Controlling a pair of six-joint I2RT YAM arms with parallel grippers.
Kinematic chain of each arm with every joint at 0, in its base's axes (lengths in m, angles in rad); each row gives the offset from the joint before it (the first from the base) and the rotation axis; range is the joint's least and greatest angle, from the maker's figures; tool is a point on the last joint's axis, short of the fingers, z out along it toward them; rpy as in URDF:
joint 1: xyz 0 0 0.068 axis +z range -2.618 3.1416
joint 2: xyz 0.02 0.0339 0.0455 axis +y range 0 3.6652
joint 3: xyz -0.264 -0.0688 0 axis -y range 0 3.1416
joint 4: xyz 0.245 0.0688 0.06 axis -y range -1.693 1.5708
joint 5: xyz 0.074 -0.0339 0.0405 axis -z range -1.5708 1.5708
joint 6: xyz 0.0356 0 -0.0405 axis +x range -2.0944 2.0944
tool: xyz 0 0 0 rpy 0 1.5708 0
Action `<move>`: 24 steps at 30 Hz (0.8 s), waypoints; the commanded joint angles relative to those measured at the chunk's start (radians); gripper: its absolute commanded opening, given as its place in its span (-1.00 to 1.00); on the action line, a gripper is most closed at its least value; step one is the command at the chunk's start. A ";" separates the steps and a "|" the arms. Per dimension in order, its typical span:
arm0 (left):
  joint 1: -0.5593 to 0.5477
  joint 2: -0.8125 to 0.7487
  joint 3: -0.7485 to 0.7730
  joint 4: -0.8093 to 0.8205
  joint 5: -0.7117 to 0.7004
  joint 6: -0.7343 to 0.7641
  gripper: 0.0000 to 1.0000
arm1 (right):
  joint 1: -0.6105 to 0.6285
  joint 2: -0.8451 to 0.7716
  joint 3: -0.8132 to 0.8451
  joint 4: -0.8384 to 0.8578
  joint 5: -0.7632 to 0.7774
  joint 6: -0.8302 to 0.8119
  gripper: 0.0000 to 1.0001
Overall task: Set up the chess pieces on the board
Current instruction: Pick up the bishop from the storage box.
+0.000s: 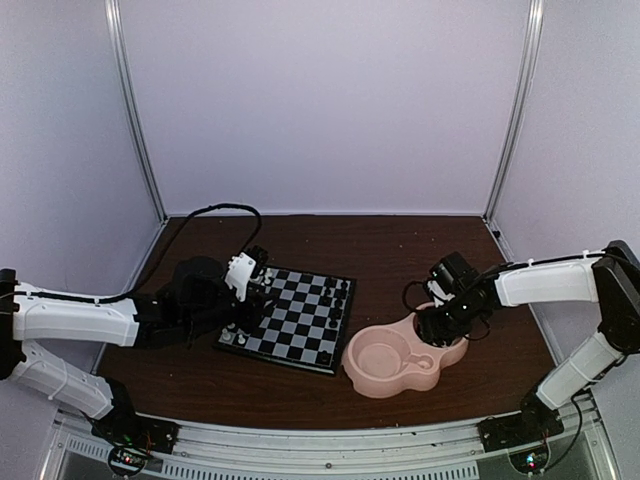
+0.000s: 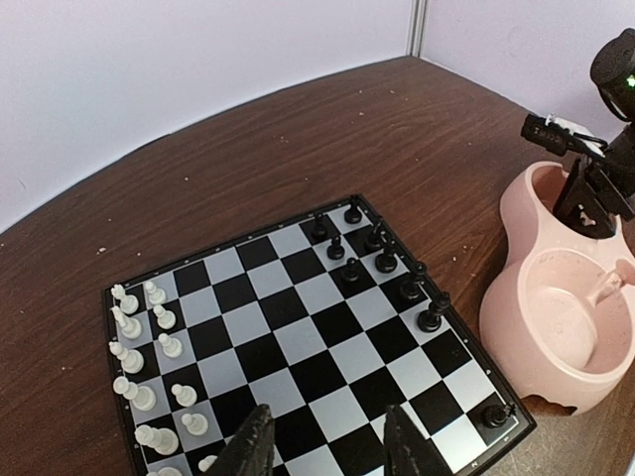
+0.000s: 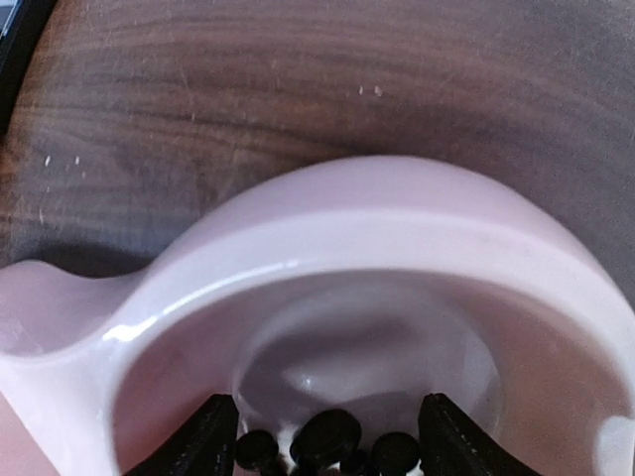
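The left claw (image 2: 327,421) hangs over the near edge of the board. Its two dark fingers (image 2: 253,446) are spread, with nothing between them. Under it lies the small square chessboard (image 2: 298,332) of black and pale grey-white checks with a thin dark border, flat on the dark brown wooden bench (image 2: 298,139). Tiny white plastic chessmen (image 2: 145,397) stand upright in two columns along the board's left edge, as the left wrist camera sees it, and each is narrower than its square. Tiny black plastic chessmen (image 2: 387,261) stand in two loose rows along the opposite edge, with gaps among them. A lone black piece (image 2: 493,415) sits on the near right corner square.

The right claw (image 3: 327,405) reaches down inside one bowl of the pink double-bowl plastic dish (image 3: 397,223), its fingers (image 3: 203,441) spread wide. A heap of black chessmen (image 3: 332,436) lies on the bowl's bottom between the fingers, and I cannot tell whether either finger touches them. The dish stands on the bench just beside the board's right edge.
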 commanded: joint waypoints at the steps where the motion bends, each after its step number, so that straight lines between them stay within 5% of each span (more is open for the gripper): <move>1: 0.002 0.003 0.032 0.019 0.010 -0.004 -0.24 | 0.001 -0.045 0.034 -0.130 -0.060 0.006 0.33; 6: 0.001 -0.006 0.033 0.014 0.013 -0.004 -0.23 | 0.019 -0.029 0.091 -0.271 -0.028 -0.027 0.37; 18: 0.003 0.010 0.056 -0.015 0.030 -0.008 -0.23 | 0.019 0.127 0.138 -0.276 -0.038 -0.039 0.24; 24: 0.001 0.011 0.060 -0.022 0.023 -0.007 -0.23 | 0.020 0.104 0.162 -0.268 -0.042 -0.032 -0.44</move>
